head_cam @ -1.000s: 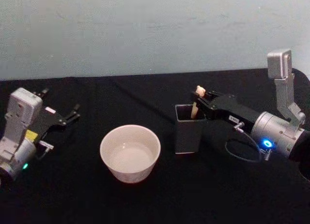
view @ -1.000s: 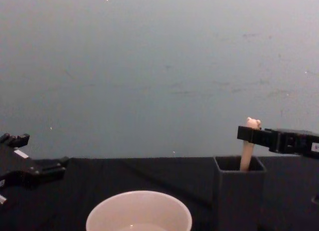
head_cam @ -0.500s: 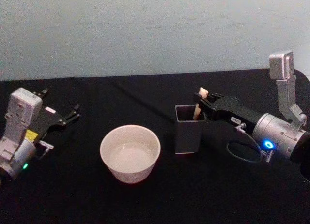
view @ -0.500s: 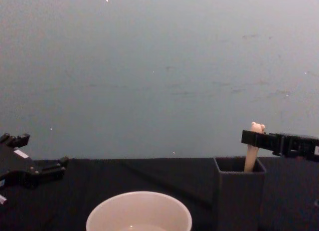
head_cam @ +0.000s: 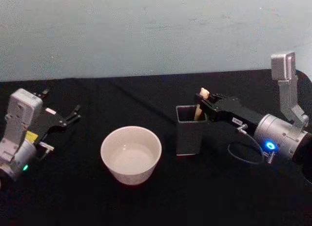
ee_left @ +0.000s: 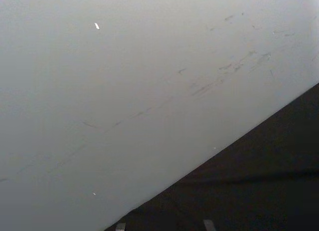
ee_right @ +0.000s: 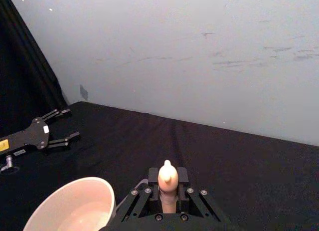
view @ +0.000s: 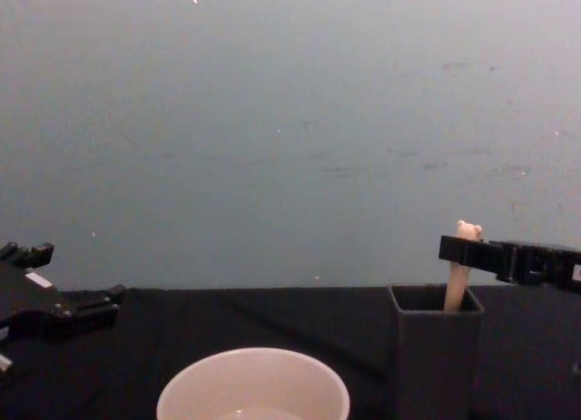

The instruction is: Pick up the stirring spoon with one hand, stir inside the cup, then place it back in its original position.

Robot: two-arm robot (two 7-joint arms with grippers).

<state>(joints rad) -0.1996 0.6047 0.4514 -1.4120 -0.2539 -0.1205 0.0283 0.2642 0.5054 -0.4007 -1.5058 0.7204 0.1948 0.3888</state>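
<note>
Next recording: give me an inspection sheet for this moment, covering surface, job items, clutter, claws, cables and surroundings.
Surface: black cloth-covered table.
Stirring spoon: upright in the dark grey holder, bowl end hidden inside, beige knob above the rim.
Cup: cream-white, upright, to the robot's left of the holder and apart from it; what it holds cannot be told.
Clutter: nothing seen.
Right claw: shut on the stirring spoon's handle just below the knob, above the holder's opening.
Left claw: open, parked at the table's left side, away from the cup.
Cables: a thin black loop hangs under the right wrist.
Surroundings: plain pale wall behind the table.
</note>
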